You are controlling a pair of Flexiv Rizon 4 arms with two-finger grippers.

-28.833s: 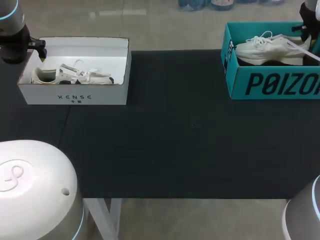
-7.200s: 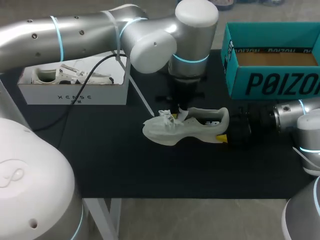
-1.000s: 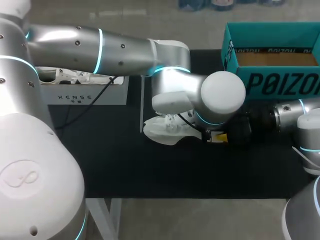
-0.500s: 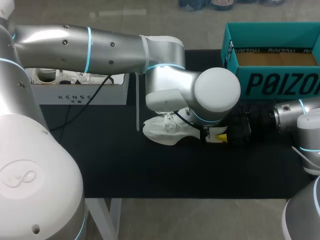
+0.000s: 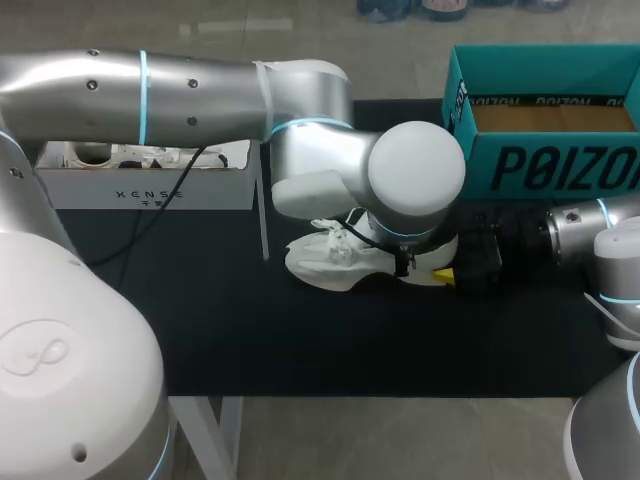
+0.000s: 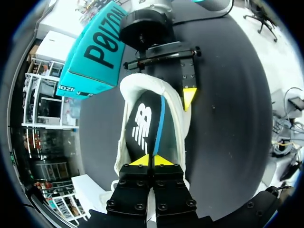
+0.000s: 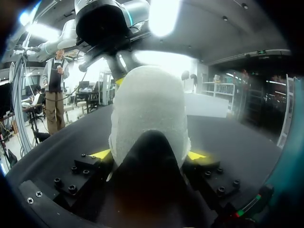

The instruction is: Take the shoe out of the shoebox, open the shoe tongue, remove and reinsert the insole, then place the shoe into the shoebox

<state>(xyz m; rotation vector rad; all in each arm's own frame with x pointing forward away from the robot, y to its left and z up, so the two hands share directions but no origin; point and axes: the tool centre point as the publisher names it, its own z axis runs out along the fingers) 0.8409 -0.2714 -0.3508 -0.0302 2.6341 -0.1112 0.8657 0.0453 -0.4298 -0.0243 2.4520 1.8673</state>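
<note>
Shoe [image 5: 325, 262] is out of its box. It sits upright on its sole mid-desk [image 5: 300, 340], toe twd the white box [image 5: 150, 190] and heel twd the right arm [image 5: 590, 225]. Upper is white, w/ laces bunched at the front. It's near the teal box [image 5: 540, 165] but not touching it. The teal box is open, w/ bare brown floor showing.

Left arm [image 5: 200, 95] comes in from the left, passes over the white box's corner and bends down over the shoe. In head view its wrist covers the shoe's middle and opening, so the left hand can't be seen there.

In left wrist view the left hand [image 6: 152, 160] is down in the shoe opening at the front end. Its fingers are clenched, yellow tips pressed tog. The insole [image 6: 142, 128] is black w/ a white logo and looks tilted inside the shoe. Its blue edge runs straight into the seam btw the two tips, so the hand appears to be pinching the insole. The rest of the insole lies inside the shoe, back end at the heel.

Right hand [image 7: 148, 155] grasps the heel, w/ one yellow tip on each side, both touching, fingers set wide. In head view only the near-side tip shows, against the heel. In left wrist view the right hand is ahead of the left hand at the far end of the shoe, w/ one tip flat against the heel's side.

The white box holds a second shoe [image 5: 150, 155], well apart from the rest.
</note>
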